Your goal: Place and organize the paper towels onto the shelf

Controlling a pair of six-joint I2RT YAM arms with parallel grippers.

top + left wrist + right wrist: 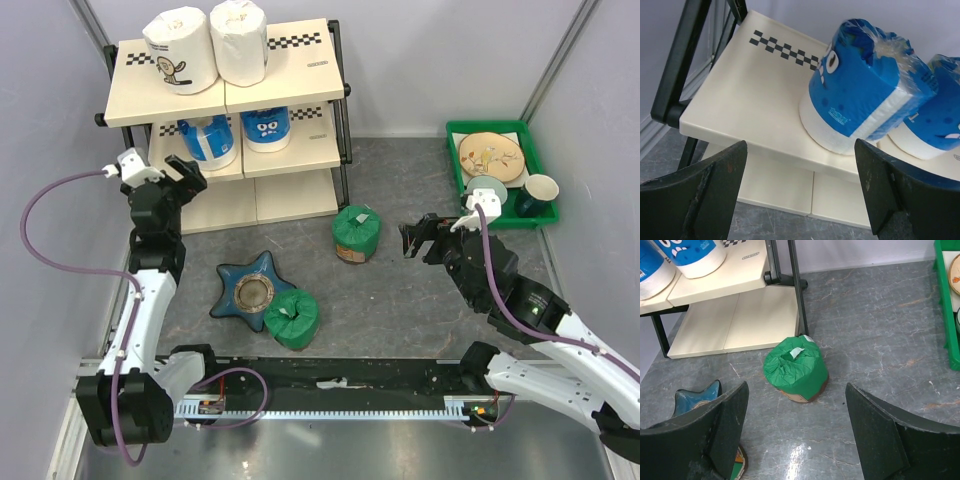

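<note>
Before the shelf's (300, 85) middle tier, the left gripper (800, 150) gapes wide, holding nothing, near two blue paper towels (860, 85) standing there. The right gripper (796, 387), also spread and empty, faces an upright green roll (796, 367) on the table (420, 310). The second green roll (291, 318) touches the blue star-shaped dish (235, 280). Two white rolls (181, 48) stand on the top tier.

The grey table (420, 310) carried the shelf (300, 95) at far left, with white rolls (182, 50) (239, 40) on top and blue rolls (210, 140) (266, 125) on the middle tier. Green rolls (356, 232) (292, 318) sat on the table (one touching the star dish (252, 285)), and the green tray (455, 165) stood far right.
</note>
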